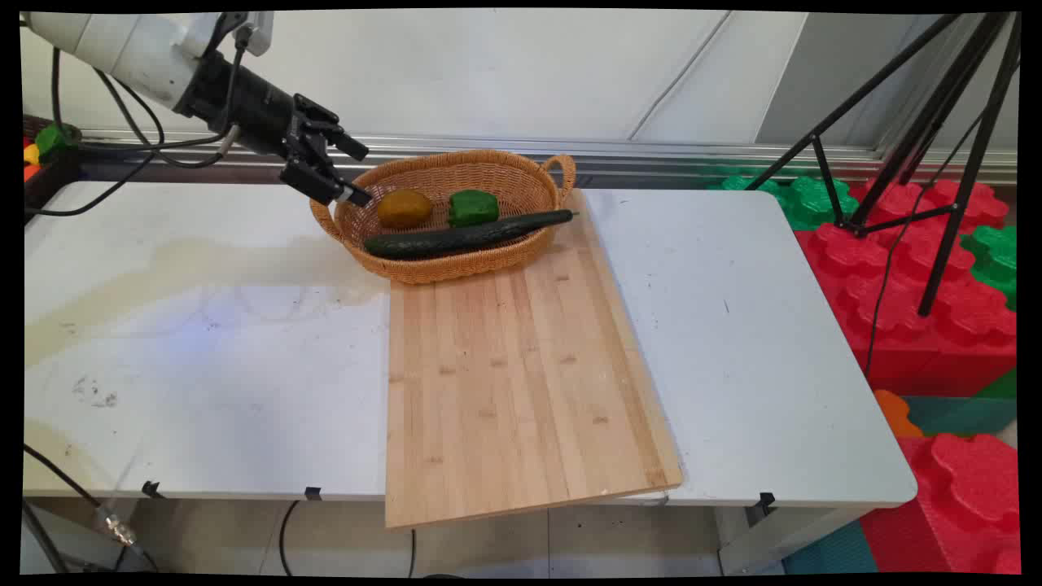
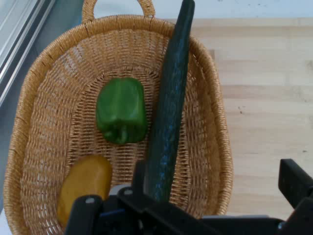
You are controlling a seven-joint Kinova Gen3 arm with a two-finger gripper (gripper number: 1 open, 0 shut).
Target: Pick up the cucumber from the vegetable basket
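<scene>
Lying lengthwise across the basket (image 1: 423,268), the cucumber (image 1: 464,236) points right, overhanging its rim.

- The black two-finger gripper (image 1: 352,171) hangs with its fingers apart over the left rim of the oval woven wicker basket (image 1: 423,273), close to it.
- In the basket lie a brownish-yellow rounded fruit (image 1: 404,208), a green bell pepper (image 1: 473,207) beside it, and a long dark green cucumber (image 1: 464,236), whose tip rests over the right rim.
</scene>
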